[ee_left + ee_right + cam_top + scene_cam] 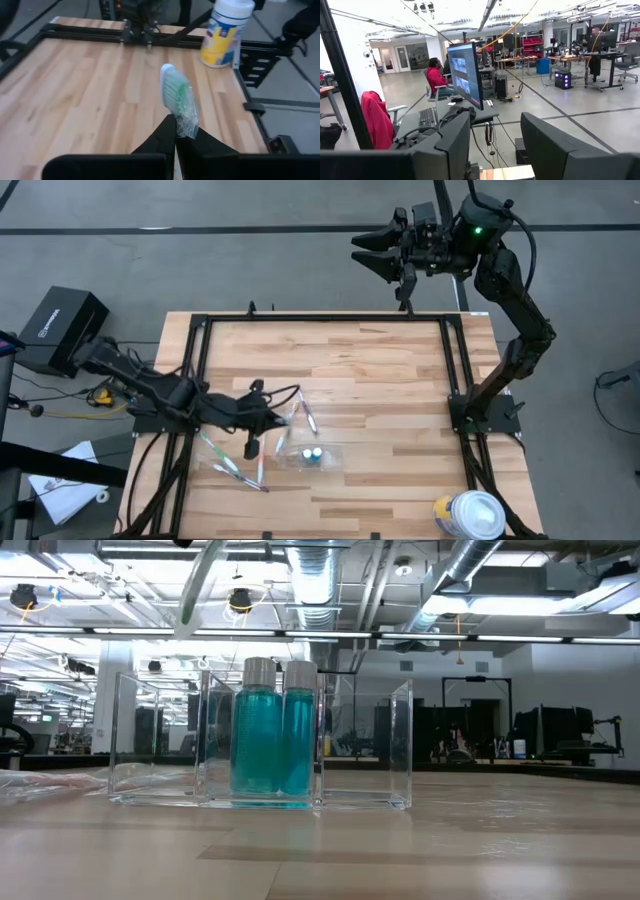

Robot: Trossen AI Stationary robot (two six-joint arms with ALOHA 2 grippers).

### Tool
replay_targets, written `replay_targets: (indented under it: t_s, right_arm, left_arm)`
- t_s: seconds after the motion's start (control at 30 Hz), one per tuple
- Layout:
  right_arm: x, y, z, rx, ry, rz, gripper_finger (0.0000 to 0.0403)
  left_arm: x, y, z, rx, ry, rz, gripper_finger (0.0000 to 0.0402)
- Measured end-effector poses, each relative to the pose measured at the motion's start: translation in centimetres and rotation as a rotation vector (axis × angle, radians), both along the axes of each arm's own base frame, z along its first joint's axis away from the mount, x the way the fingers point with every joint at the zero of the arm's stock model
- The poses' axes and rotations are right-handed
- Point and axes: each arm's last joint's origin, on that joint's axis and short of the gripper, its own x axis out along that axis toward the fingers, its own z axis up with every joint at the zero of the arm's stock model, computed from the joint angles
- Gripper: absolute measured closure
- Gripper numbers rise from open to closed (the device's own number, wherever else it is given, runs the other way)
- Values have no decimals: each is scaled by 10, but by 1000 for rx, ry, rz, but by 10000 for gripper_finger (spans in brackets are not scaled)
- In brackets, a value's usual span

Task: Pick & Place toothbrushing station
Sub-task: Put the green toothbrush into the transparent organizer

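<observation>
My left gripper (278, 418) hovers over the table's near-left part, shut on a pale toothbrush (178, 102) with green-and-white bristles in a clear wrapper. Several more wrapped toothbrushes (228, 466) lie flat on the wood in front of it. Just to its right the see-through holder (312, 456) rests on its flat base on the table, and two teal tubes (272, 730) with silver caps stand upright in it. My right gripper (362, 252) is raised beyond the table's far edge, open with nothing between its fingers (451, 145). My left gripper pinches the toothbrush just below its head (184, 129), wrapper and all, between its two fingertips. The bristled head sticks out past the fingertips, tilted up toward the table's near right corner and clear of the wood. The handle hangs down below the fingers.
A round white-lidded canister (468, 515) stands at the near right corner, also visible as the canister (225, 32) ahead of my left gripper. Black frame rails (460, 360) edge the table. A black box (60, 330) sits off the left side. Bare wood lies across the middle and right.
</observation>
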Motion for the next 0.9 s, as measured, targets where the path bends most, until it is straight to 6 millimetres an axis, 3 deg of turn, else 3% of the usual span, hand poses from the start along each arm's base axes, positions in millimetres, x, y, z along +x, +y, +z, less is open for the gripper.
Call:
replay_targets:
  t_s: [0.5,0.9]
  right_arm:
    - [1,0,-7,-7,73,2,234]
    - [1,0,-12,-33,120,1,234]
  left_arm:
    - [11,-9,-66,-19,25,76,401]
    - [32,-23,-98,-82,88,65,401]
